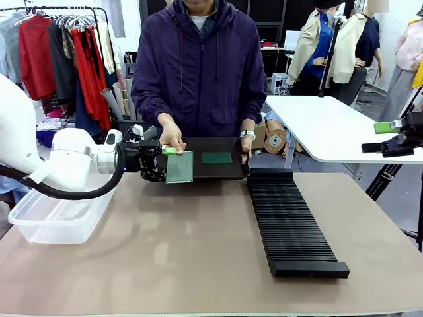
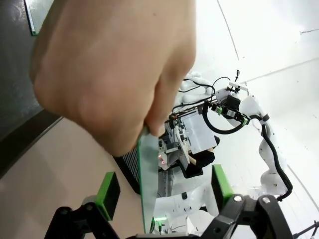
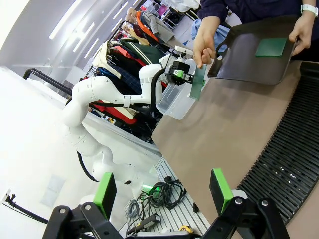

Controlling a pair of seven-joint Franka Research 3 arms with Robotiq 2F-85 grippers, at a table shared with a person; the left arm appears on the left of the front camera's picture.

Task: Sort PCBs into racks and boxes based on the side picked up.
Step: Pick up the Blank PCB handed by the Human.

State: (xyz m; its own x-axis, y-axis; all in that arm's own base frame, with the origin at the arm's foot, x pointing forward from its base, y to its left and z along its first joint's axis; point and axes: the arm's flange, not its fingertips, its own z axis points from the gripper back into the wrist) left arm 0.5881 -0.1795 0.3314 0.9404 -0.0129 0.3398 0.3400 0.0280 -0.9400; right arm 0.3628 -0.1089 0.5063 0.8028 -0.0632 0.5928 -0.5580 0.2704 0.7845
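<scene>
Left end effector (image 2: 164, 190) stands open, the PCB (image 2: 148, 184) edge-on between its pads (image 2: 108, 191), touching neither, hanging from the person's hand (image 2: 114, 69); the right end effector (image 3: 163, 191), open too, is well apart.

This looks like a robotics lab set up in a garment workroom. A white jointed robot arm (image 1: 73, 158) reaches over a brown-topped bench (image 1: 198, 264) that carries a long black slotted rack (image 1: 291, 224) and a clear plastic tub (image 1: 53, 221). Behind stand a metal clothes rail hung with red and grey garments (image 1: 36, 53), a white-topped table (image 1: 324, 125) and brown cardboard rolls (image 1: 273, 137). Bundled black cables (image 3: 162, 191) lie beside the bench.
</scene>
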